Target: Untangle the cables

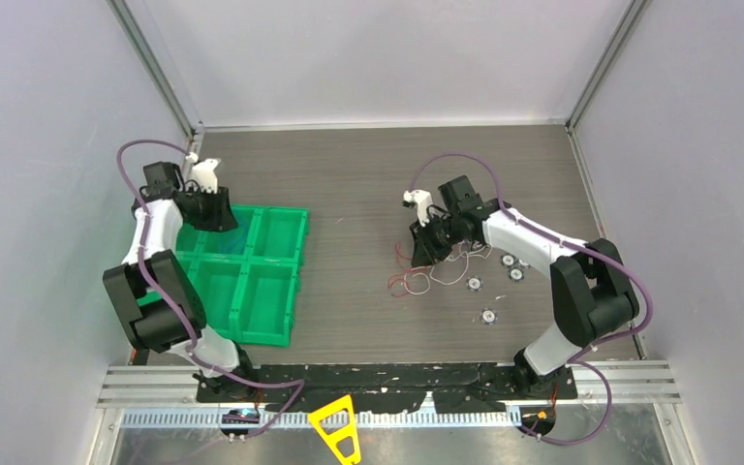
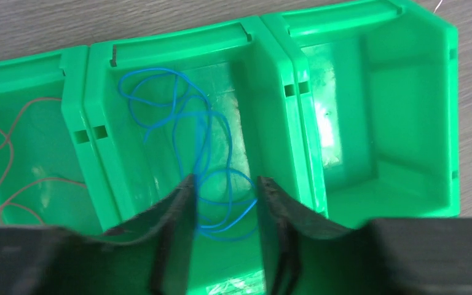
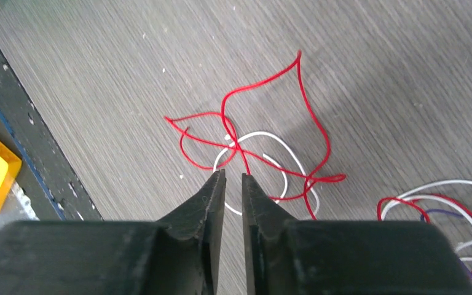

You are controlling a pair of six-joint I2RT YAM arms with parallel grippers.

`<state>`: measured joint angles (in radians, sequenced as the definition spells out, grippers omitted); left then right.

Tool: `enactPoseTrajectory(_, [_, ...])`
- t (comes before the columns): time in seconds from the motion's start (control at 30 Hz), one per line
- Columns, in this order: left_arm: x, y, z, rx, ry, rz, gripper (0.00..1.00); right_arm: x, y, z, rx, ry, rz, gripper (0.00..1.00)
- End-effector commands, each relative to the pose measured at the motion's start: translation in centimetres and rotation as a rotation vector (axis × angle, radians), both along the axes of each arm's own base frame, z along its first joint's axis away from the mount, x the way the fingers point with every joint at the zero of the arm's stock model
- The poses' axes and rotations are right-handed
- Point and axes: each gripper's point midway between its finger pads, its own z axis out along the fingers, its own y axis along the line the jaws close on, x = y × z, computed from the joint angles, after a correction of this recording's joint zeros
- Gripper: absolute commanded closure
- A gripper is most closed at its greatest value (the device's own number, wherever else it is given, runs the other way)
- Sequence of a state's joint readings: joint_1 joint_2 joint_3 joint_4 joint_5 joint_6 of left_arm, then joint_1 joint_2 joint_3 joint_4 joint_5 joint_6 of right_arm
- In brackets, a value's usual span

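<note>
Right fingers (image 3: 212,203) narrowly flanking red cable (image 3: 310,117), left fingers (image 2: 178,215) spread over blue cable (image 2: 203,135)

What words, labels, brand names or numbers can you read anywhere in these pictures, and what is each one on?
No text can be read in any view.
Bins: plain green, no label.
Discs: too small to show any marking.
Yellow piece: no lettering seen.
Small lit part at the near edge: too small to read.
</note>
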<state>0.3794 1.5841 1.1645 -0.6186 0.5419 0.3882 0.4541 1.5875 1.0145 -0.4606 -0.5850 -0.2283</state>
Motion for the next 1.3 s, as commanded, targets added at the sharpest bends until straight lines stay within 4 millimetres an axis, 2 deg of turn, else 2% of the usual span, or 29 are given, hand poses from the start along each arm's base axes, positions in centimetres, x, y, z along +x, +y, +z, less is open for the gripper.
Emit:
enactPoseTrajectory(0.0, [0.1,0.4,4.5,0.092,-0.110,-0.051,0.49,0.6,-0.9,3.7,-0.012,-0.108,0.040,0.68])
enactPoseTrajectory(0.03, [0.0,0.1,5.8,0.096,-0.145,-0.063,0.43,0.8,-1.2,4.6,-0.009,-0.131,0.035,0.63])
enactPoseTrajectory(0.07, [0.0,-0.2,7.1,0.102,-0.180,-0.075,0.38,0.8,-1.6,5.1,-0.015,-0.136,0.036,0.52])
enactPoseTrajectory(0.17, [-0.2,-0.7,11.2,0.117,-0.263,-0.089,0.27,1.4,-3.2,7.2,0.002,-0.138,-0.013,0.29])
enactPoseTrajectory(0.23, [-0.3,-1.0,13.6,0.136,-0.320,-0.106,0.03,2.1,-4.6,8.1,-0.004,-0.138,-0.052,0.20])
enactPoseTrajectory(0.3, [-0.3,-1.2,15.8,0.186,-0.389,-0.126,0.00,3.2,-6.6,8.1,-0.064,-0.164,-0.108,0.14])
enactPoseTrajectory(0.4, [-0.4,-2.2,17.9,0.242,-0.466,-0.171,0.01,5.1,-10.7,6.3,-0.253,-0.202,-0.211,0.07])
enactPoseTrajectory(0.5, [-1.0,-4.7,19.4,0.263,-0.542,-0.243,0.00,5.7,-13.0,4.1,-0.383,-0.177,-0.247,0.06])
enactPoseTrajectory(0.67, [-1.7,-9.3,22.0,0.217,-0.711,-0.315,0.00,6.5,-13.5,0.0,-0.453,-0.080,-0.257,0.07])
enactPoseTrajectory(0.77, [-2.2,-11.1,22.9,0.166,-0.754,-0.329,0.01,8.1,-14.0,-1.7,-0.493,-0.087,-0.289,0.10])
enactPoseTrajectory(0.87, [-2.8,-12.3,21.9,0.149,-0.692,-0.394,0.00,9.1,-14.4,-3.4,-0.526,-0.085,-0.299,0.13])
enactPoseTrajectory(0.9, [-3.0,-12.9,21.1,0.133,-0.651,-0.438,0.00,9.4,-14.2,-3.6,-0.519,-0.086,-0.299,0.18])
enactPoseTrajectory(0.97, [-4.3,-14.6,19.9,0.080,-0.579,-0.528,0.01,9.4,-13.3,-4.2,-0.486,-0.052,-0.283,0.40])
enactPoseTrajectory(1.0, [-4.8,-15.7,19.4,0.053,-0.556,-0.564,0.00,9.0,-13.0,-4.6,-0.472,-0.019,-0.272,0.58])
enactPoseTrajectory(1.03, [-5.5,-17.1,18.8,0.026,-0.534,-0.608,0.00,9.0,-11.8,-4.3,-0.416,0.001,-0.260,0.66])
enactPoseTrajectory(1.07, [-6.2,-18.4,17.9,0.000,-0.509,-0.645,0.00,8.8,-11.3,-4.1,-0.388,0.019,-0.254,0.81])
enactPoseTrajectory(1.13, [-7.4,-20.9,16.4,-0.040,-0.481,-0.713,0.01,7.9,-9.1,-2.7,-0.258,0.047,-0.228,0.93])
enactPoseTrajectory(1.27, [-10.5,-26.3,13.4,-0.110,-0.419,-0.865,0.01,6.8,-6.2,2.2,-0.049,0.008,-0.228,0.95])
